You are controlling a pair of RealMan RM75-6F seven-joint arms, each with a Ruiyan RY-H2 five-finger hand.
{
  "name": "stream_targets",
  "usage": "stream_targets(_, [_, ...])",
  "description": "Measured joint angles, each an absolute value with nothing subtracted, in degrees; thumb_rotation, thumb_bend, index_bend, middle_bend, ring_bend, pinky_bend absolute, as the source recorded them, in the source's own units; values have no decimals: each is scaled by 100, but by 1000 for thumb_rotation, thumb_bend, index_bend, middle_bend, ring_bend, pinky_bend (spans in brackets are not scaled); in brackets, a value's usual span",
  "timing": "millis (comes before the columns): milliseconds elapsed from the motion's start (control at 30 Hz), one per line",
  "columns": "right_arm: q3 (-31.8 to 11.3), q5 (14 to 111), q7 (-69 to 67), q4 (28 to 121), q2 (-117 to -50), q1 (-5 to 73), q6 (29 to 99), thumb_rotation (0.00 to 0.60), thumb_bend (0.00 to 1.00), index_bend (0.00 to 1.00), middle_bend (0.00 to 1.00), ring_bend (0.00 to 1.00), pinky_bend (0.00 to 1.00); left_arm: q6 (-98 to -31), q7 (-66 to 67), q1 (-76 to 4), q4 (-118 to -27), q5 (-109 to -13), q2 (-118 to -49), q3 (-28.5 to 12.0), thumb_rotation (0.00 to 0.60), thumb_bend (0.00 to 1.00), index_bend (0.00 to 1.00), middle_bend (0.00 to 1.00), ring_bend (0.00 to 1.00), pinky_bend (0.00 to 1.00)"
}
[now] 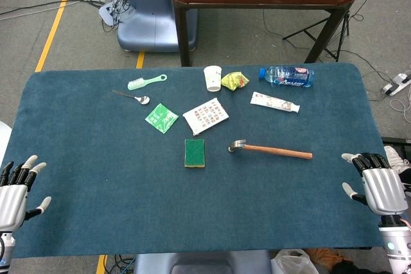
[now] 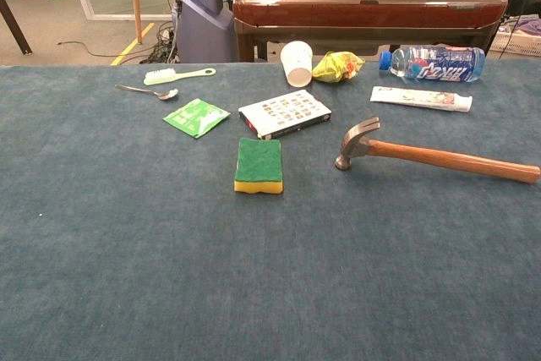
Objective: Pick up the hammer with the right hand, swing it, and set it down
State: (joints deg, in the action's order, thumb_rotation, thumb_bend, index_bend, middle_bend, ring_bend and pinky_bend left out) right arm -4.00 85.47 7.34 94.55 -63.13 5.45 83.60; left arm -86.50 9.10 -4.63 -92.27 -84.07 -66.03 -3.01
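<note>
Head view shows my right hand (image 1: 380, 187) at the lower right of the frame, held above the table (image 1: 96, 210) edge with fingers apart and holding nothing; my left hand (image 1: 16, 190) sits at the lower left, fingers likewise spread and empty. Right of centre lies the hammer (image 1: 270, 150), flat on the blue cloth, metal head toward the middle of the frame and wooden handle pointing right, well apart from both hands; just left of its head lies a green and yellow sponge (image 1: 194, 153); chest view shows the same hammer (image 2: 431, 156) at the right, with a paper cup (image 2: 297, 62) and a water bottle (image 2: 431, 63) beyond it.
</note>
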Motion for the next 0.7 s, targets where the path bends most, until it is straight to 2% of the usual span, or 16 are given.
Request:
stream_targets(433, [-405,8652,785,9533,-6264,585,8388,600,207,312,371,240,250,-8727,842,-435,-9240,-8493,-6586,-290,600,190,198,105,111,0])
stream_targets(700, [-478,8672,1043,9749,-6110,918,7932,600,207,312,366,239,250,-8765,860,-423,-9265,-8566,-6579,-268,600,190,203,105,111,0])
